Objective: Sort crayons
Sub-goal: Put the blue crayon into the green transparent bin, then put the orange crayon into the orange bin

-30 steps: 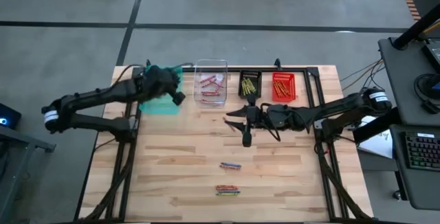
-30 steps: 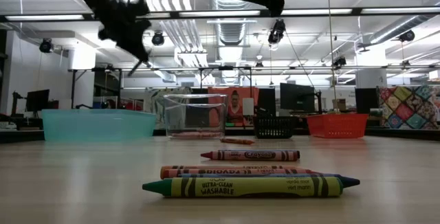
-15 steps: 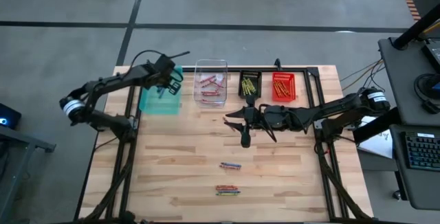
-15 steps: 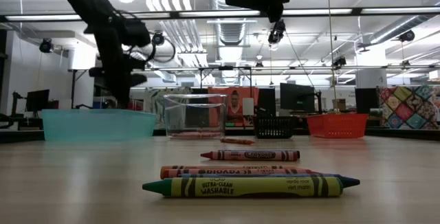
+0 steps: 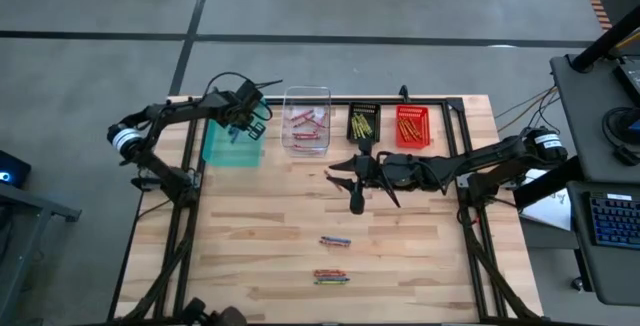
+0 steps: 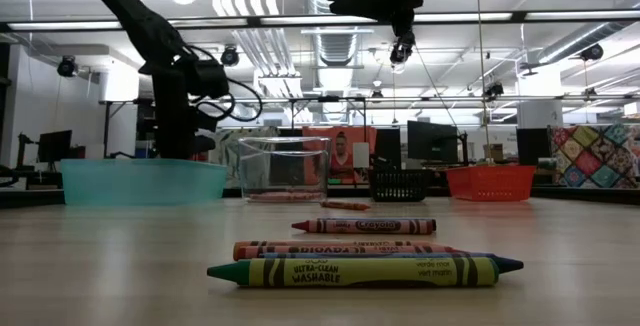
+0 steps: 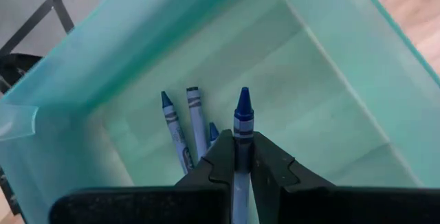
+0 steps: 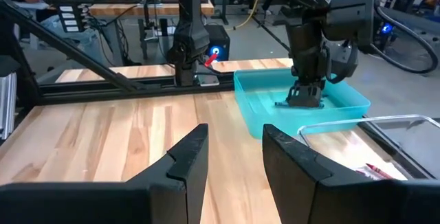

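My left gripper (image 7: 242, 140) is shut on a blue crayon (image 7: 243, 114) inside the teal bin (image 7: 323, 93) at the table's far left. It shows there too in the high view (image 5: 243, 128). Blue crayons (image 7: 184, 129) lie flat on the bin's floor. Loose crayons lie on the wood near the front: a pair and a small group (image 5: 331, 277). My right gripper (image 8: 234, 159) hangs open above the table's middle (image 5: 340, 178), with nothing between its fingers. My left gripper pinches the blue crayon between its two fingers, on the wrapped shaft just behind the tip (image 7: 243, 136). The crayon lies along the fingers, its pointed end sticking out past them. The fingers slant steeply down from above into the teal bin. Whether the tip touches the floor, I cannot tell.
Along the far edge stand a clear bin (image 5: 306, 121) with red and pink crayons, a black bin (image 5: 363, 123) with yellow ones and a red bin (image 5: 411, 126) with orange ones. Bare wood lies between the bins and the loose crayons.
My left gripper has swung toward the table's far edge, tipped more steeply downward and sunk into the teal bin. My right gripper has kept still.
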Available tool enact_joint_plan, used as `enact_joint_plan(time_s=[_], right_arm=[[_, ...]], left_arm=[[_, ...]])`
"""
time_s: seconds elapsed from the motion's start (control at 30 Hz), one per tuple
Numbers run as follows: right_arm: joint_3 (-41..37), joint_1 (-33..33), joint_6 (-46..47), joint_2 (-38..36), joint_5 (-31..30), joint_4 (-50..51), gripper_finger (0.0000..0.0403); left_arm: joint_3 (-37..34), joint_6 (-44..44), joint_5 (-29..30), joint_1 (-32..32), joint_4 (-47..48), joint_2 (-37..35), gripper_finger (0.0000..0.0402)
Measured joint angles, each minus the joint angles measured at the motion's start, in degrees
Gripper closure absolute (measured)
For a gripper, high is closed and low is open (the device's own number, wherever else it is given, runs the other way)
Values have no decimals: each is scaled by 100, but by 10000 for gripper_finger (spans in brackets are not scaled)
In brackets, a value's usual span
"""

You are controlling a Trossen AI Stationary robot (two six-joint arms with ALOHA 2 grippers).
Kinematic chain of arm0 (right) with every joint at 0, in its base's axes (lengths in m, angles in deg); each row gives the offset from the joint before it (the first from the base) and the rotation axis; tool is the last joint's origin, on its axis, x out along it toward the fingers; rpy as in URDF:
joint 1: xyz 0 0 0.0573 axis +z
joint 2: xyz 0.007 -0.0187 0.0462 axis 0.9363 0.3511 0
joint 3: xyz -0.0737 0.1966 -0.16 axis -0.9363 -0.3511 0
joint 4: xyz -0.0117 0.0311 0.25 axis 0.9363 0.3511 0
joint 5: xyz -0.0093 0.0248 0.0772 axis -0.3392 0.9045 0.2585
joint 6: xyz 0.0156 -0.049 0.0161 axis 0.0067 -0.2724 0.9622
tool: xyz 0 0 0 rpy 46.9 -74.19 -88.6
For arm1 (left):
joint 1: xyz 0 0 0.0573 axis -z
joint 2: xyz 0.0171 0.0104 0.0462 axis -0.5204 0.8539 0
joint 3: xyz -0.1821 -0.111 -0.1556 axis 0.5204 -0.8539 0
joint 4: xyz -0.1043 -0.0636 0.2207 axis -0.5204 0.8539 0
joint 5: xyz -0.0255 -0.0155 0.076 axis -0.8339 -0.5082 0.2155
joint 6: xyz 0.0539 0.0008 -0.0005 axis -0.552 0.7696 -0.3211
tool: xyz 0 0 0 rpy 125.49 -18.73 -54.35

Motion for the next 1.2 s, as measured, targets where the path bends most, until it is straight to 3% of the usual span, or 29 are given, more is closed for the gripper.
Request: enact_joint_plan(time_s=[0.4, 0.67, 0.93, 1.2], right_arm=[[-2, 0, 64, 0, -1, 8, 278], [-7, -2, 339, 0, -4, 138, 278], [-4, -90, 722, 0, -5, 203, 278], [545, -317, 1312, 92, -11, 1643, 278]], left_arm=[[0, 0, 15, 0, -153, 65, 333], [0, 69, 14, 76, -157, -152, 322], [-88, 256, 7, 597, -166, -1168, 322], [-438, 523, 9, 1813, -595, -2713, 322]])
